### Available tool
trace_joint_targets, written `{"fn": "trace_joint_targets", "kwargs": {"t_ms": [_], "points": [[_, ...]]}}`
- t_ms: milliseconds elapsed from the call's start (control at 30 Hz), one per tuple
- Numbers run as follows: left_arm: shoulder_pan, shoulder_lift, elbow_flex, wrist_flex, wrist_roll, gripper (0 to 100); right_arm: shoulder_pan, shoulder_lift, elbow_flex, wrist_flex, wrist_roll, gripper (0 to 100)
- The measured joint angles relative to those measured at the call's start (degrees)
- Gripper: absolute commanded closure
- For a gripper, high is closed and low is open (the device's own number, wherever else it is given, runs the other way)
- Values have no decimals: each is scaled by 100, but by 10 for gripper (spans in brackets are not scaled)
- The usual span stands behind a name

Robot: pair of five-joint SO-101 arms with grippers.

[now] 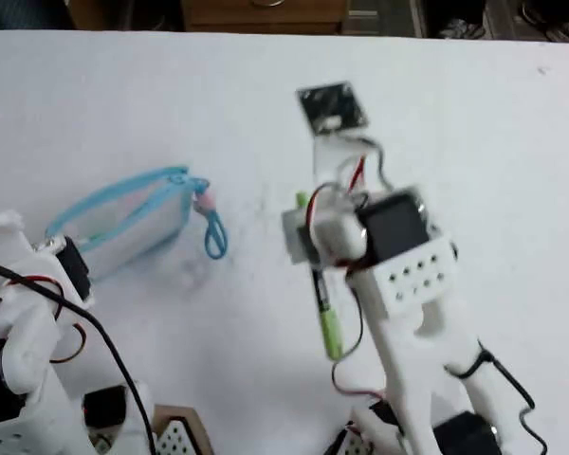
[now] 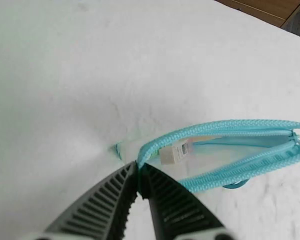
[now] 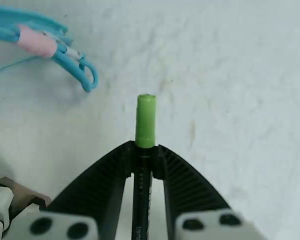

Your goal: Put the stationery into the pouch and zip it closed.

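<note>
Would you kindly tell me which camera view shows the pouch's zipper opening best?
The left wrist view: the pouch lies close, zipper parted, the left pincer shut on its end. The high view shows its outline from afar; the right wrist view catches its zipper pull.

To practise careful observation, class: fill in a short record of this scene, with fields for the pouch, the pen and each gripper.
pouch: clear with a turquoise zip, lying on the white table, zip open
zip pull: blue loop at the end nearer the pen
pen: dark body, green cap, outside the pouch
left gripper: shut on the pouch's end
right gripper: shut on the pen
</note>
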Motion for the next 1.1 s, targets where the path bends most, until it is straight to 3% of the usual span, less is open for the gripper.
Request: {"fn": "trace_joint_targets", "kwargs": {"t_ms": [333, 600, 900, 1100], "points": [[0, 0, 0, 0, 0, 976, -1248, -862, 1978, -3358, -18, 981], [0, 0, 0, 0, 0, 976, -1389, -1881, 2013, -6215, -18, 981], [0, 0, 0, 0, 0, 976, -1618, -2338, 1688, -8009, -202, 981], [0, 0, 0, 0, 0, 976, -1653, -1873, 1732, -8844, -237, 981]]}}
